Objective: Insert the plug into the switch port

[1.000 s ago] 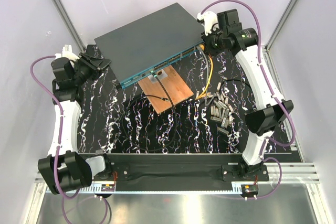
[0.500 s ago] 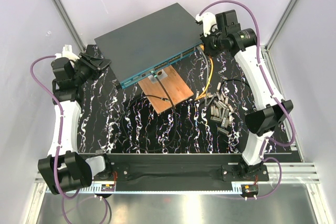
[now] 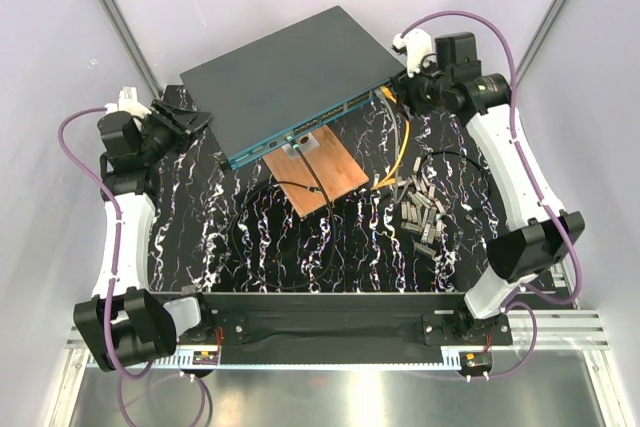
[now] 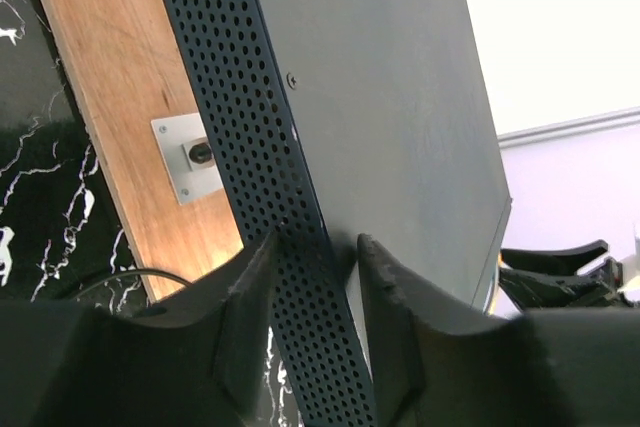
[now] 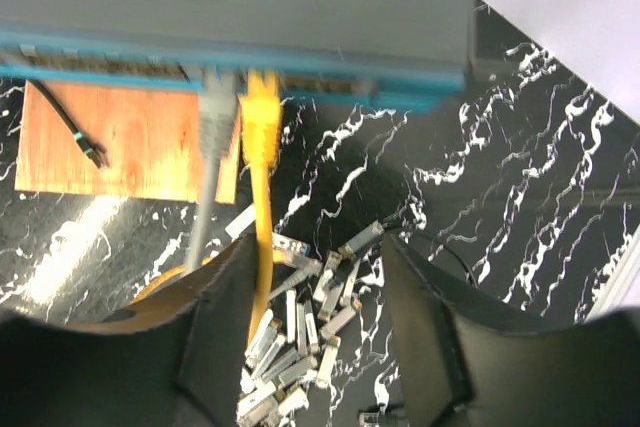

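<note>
The switch [image 3: 285, 72] is held up well above the back of the table, dark grey on top, its teal front edge [image 5: 230, 57] facing the arms. A yellow plug [image 5: 260, 97] sits in a port on that edge, beside a grey plug [image 5: 213, 107]. The yellow cable [image 3: 402, 137] trails down from it. My right gripper [image 5: 312, 247] is open and empty a short way back from the plug, off the switch's right corner [image 3: 405, 87]. My left gripper [image 4: 316, 240] straddles the switch's perforated side wall [image 4: 250, 127] midway along its left side, jaws open with a slim gap at the right finger [image 4: 385, 287].
A small wooden board [image 3: 320, 172] with a metal socket [image 4: 195, 155] lies just in front of the switch, a thin black cable across it. A pile of small metal modules [image 3: 420, 207] sits at the right. White enclosure walls close in at the back and both sides.
My right gripper has opened and drawn back to the right; the plug stays in the port. The left jaws have widened a little around the switch's edge.
</note>
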`<state>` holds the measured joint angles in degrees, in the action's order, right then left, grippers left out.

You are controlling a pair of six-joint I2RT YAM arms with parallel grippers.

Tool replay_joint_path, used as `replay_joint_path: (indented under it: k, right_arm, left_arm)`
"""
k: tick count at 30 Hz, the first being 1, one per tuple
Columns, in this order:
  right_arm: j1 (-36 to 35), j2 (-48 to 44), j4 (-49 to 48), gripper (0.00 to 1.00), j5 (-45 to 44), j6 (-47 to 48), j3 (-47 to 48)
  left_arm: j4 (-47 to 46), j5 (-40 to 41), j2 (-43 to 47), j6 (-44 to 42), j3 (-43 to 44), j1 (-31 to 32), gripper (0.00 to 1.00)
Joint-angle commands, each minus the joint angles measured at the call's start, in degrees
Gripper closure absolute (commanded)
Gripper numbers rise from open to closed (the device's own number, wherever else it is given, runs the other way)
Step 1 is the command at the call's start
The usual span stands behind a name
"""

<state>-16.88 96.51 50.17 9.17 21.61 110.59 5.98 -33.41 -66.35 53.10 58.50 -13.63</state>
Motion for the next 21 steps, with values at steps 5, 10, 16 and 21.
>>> replay_joint_path:
  k: [5,10,16,21]
  right_arm:
    - [5.2,-9.3,4.0,0.28,5.5,2.9,-4.8]
    - [11.2,-15.0,8.7,0.07,14.3,3.7,-7.9]
    - [22.8,-14.6,13.2,0.1,20.1,6.2,-8.1]
    - [27.8,-5.6,13.6,0.16,15.4,6.3,-7.6]
  left_arm:
    - [-1.9,-1.8,0.3,-2.5,1.8,1.5,0.28]
    - [-1.4,-1.4,2.7,-2.9,2.1,-1.1,0.11]
    - [-0.4,-3.7,3.7,-8.7,6.3,-4.7,0.06]
    - [-0.1,-4.8,5.3,-16.6,9.5,-5.3,0.05]
